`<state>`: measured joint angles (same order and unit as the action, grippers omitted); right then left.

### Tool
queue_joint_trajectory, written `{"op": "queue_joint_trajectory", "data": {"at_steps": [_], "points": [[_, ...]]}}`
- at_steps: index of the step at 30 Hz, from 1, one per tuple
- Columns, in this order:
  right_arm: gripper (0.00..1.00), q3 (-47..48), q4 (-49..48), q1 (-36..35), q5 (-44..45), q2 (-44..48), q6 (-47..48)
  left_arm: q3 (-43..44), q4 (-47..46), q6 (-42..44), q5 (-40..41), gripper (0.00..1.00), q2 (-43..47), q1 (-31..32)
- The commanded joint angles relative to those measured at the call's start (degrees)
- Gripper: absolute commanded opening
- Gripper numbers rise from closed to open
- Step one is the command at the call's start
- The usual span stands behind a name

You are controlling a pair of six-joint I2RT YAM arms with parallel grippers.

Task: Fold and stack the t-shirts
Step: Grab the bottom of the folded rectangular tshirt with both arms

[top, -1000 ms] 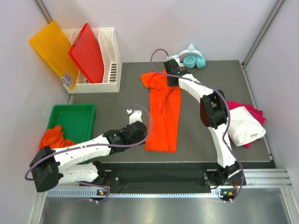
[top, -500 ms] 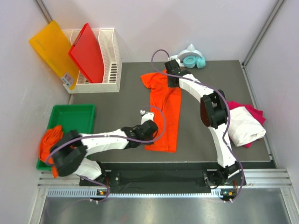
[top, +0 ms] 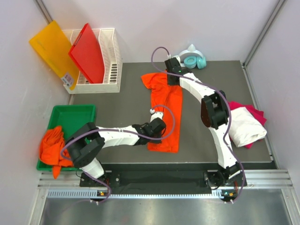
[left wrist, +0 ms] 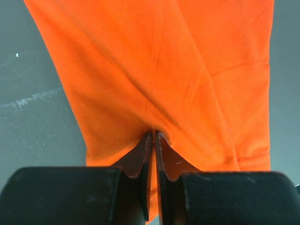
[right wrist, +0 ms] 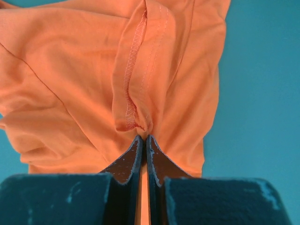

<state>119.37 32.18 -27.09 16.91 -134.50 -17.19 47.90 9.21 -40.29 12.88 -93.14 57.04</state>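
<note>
Orange t-shirt (top: 165, 96): lies lengthwise on the worktop (top: 117, 105), folded narrow.
Left end effector (left wrist: 154, 135): closed, pressing on its near part.
Right end effector (right wrist: 143, 137): clamped on its far end.
Risk: thin pinch may slip; uneven lifting would skew the fold.

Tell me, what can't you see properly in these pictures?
- Top view: magenta-pink shirt, mostly buried under the white shirt.
- Top view: orange heap at the green bin, too bunched to count shirts.
- Top view: near hem of the orange t-shirt, partly covered by the left arm.
- Left wrist view: that t-shirt's sleeves, cut off by the top edge.
</note>
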Motion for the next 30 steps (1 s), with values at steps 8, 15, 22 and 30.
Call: {"op": "queue_joint_trajectory", "data": {"at_steps": [8, 15, 22, 30], "points": [[0.0, -0.19, -1.16, 2.13, 3.39, 2.13, -2.23, -7.64, 9.06, -0.4, -5.15, 0.09, 8.24, -0.08], [0.0, -2.47, -0.63, 3.62, 3.92, 2.92, -2.5, -9.75, 9.95, -0.93, -6.38, 0.09, 10.35, 0.01], [0.0, -5.11, -0.19, 4.59, 3.31, 1.96, -3.29, -9.49, 9.25, -1.54, -8.4, 0.08, 9.74, 0.09], [0.04, -4.24, -2.99, 4.77, 0.76, 2.92, -4.08, -9.67, 9.6, -1.98, -8.49, 0.07, 10.0, 0.18]]}}
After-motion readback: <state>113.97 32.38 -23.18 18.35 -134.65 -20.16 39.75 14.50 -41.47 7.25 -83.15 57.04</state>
